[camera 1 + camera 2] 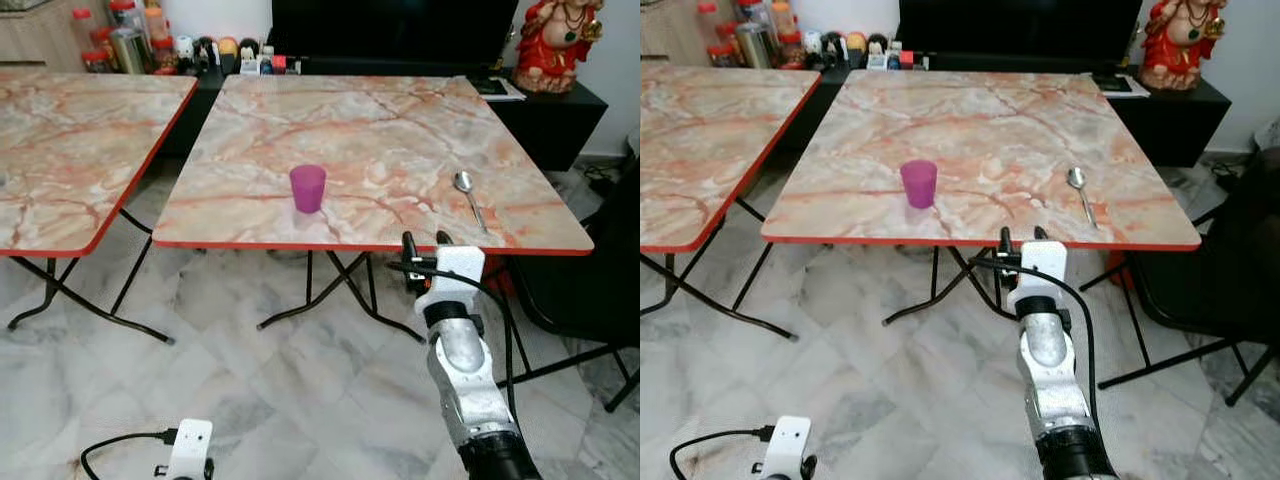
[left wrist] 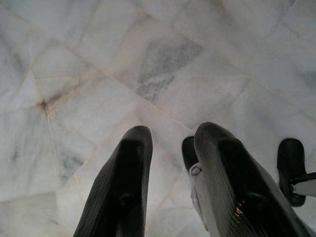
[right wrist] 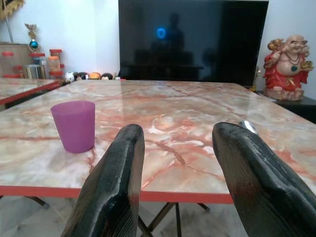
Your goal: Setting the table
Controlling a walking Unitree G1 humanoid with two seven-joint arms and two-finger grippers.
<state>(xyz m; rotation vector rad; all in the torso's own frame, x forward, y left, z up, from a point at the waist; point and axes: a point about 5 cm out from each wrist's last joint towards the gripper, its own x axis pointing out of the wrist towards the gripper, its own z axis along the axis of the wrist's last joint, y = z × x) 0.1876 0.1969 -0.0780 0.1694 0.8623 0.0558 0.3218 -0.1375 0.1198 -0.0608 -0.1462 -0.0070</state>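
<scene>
Right end effector (image 1: 427,242) apart-fingered before marble table (image 1: 400,130), floor (image 1: 250,390) perhaps marble.

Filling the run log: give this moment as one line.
right gripper: open, raised at table edge | left gripper: open, over floor | cup, spoon: on table, untouched

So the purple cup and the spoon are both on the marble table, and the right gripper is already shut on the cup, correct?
Not quite. The purple cup and the spoon are both on the marble table, but the right gripper is open and holds nothing. The left eye view shows it at the table's near edge, apart from the cup; the right wrist view shows its fingers spread.
</scene>
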